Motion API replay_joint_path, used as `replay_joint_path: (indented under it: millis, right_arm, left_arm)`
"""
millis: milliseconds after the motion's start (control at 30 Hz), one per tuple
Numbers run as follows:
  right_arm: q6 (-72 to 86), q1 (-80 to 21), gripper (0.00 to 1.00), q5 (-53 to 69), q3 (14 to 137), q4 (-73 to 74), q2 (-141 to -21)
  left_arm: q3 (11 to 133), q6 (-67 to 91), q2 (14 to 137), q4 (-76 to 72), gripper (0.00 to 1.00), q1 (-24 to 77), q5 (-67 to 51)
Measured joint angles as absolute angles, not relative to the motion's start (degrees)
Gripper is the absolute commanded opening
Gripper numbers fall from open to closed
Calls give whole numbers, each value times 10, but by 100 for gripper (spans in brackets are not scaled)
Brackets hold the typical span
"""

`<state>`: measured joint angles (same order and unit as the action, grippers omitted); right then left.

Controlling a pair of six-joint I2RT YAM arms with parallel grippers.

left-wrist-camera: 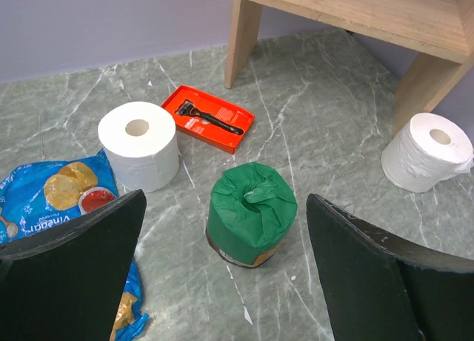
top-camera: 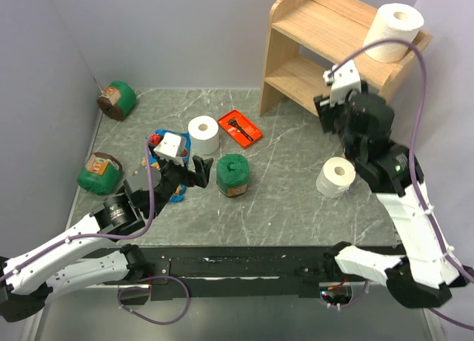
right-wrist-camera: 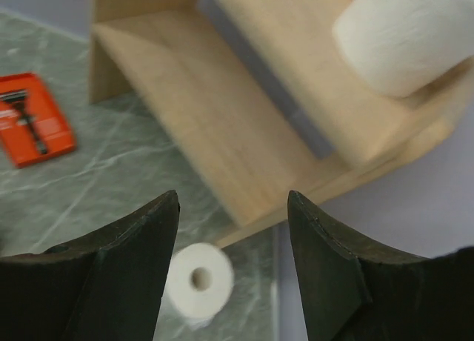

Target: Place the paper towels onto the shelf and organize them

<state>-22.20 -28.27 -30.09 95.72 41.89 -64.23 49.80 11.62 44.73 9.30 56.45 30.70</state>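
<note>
The wooden shelf stands at the back right. One paper towel roll sits upright on the right end of its top tier. A second roll stands on the table at centre left. A third stands at the right, in front of the shelf. My left gripper is open and empty, raised over the table, facing a green canister; the centre-left roll is beyond it to the left. My right gripper is open and empty, raised beside the lower tier, above the third roll.
Two more green canisters lie at the left. An orange razor pack lies mid-table. A blue chip bag lies under my left gripper. Walls close in the left and back sides.
</note>
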Motion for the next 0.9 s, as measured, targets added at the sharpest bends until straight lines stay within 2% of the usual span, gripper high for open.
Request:
replay_joint_path:
  millis: [233,433,600,900]
  right_arm:
    - [-102,-294,59,-261,752,430,-582]
    - [-62,-294,58,-284,638,434,-652]
    - [-46,-276,59,-290,605,436,-700]
    - [-19,-170,64,-246,573,422,-721]
  left_arm:
    - [498,116,444,93,96,564,307]
    - [498,116,443,93,96,564,301]
    - [498,116,443,93,96,564,298]
    - [498,116,444,93,96,564,298]
